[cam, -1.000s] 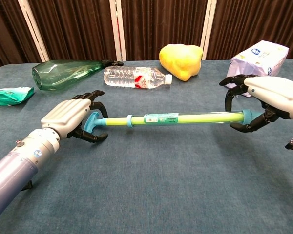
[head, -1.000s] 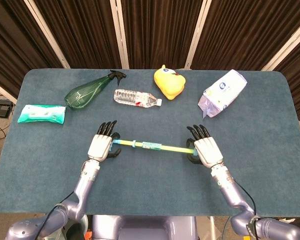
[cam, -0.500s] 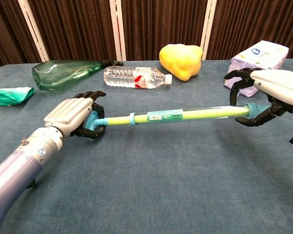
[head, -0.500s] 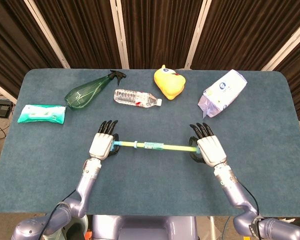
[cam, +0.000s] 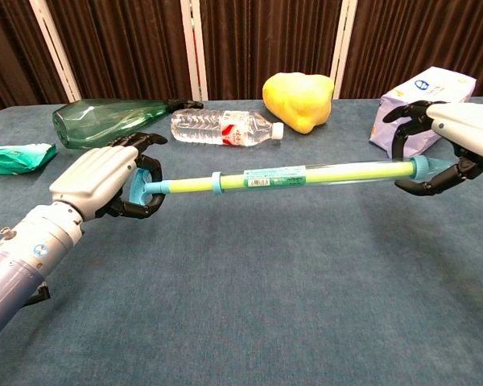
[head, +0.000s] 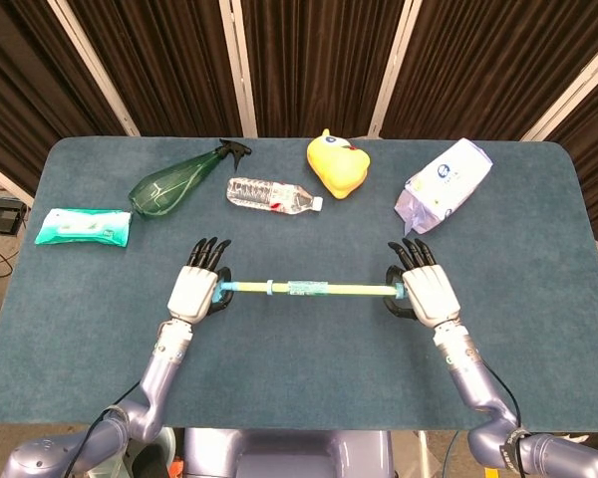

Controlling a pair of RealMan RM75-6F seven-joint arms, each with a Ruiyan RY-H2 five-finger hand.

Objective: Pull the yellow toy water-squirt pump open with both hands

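The yellow toy water-squirt pump [head: 309,289] [cam: 298,174] is a thin yellow-green tube with blue ends, held level above the table. My left hand [head: 195,294] [cam: 97,183] grips its blue T-handle on the left. My right hand [head: 426,295] [cam: 455,145] grips the blue cap at the tube's right end. A stretch of yellow rod shows between the handle and a blue collar [cam: 216,182], so the plunger is partly drawn out. The tube spans the gap between both hands.
Along the table's far side lie a green spray bottle [head: 169,184], a clear water bottle [head: 271,194], a yellow duck toy [head: 336,163] and a white tissue pack [head: 441,185]. A green wipes pack [head: 83,227] lies at the left edge.
Both hands have moved apart, the left one leftward and the right one rightward. The pump has lengthened, with more yellow rod showing by the handle, and sits higher.
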